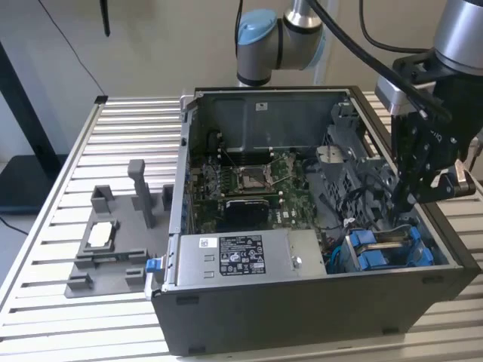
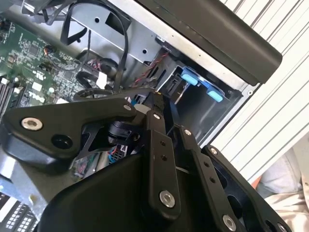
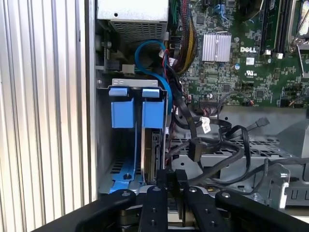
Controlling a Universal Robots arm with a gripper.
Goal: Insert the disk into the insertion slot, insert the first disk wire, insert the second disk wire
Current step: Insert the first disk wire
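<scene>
The disk point(image 3: 155, 152) stands on edge inside the insertion slot point(image 3: 102, 140), at the lower-right corner of the PC case point(image 1: 302, 317) in the exterior view. The gripper point(image 1: 405, 202) hangs just above it, jaws drawn together.

A tabletop point(image 1: 128, 121) of ribbed silver aluminium slats carries two things. A large dark PC case point(image 1: 302, 317), open on top, stands from the tabletop's middle to its edge at the exterior view's right. Just beside the case, toward the opposite edge, lies a flat grey plastic fixture point(image 1: 113, 264) with upright posts.
</scene>
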